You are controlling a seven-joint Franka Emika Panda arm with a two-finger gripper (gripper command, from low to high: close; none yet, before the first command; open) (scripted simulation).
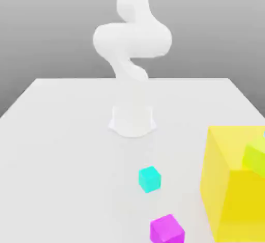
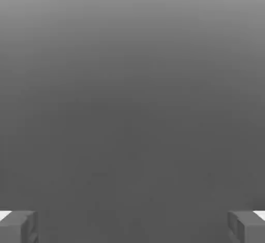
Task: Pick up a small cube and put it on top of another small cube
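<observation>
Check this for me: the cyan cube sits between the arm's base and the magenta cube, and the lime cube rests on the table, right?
Almost. The exterior view shows the lime cube on the big yellow block, not the table. The cyan cube does sit between the base and magenta cube.

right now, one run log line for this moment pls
gripper: open, holding nothing | magenta cube: on table, untouched | lime cube: on big yellow block | stacking: not started
</observation>
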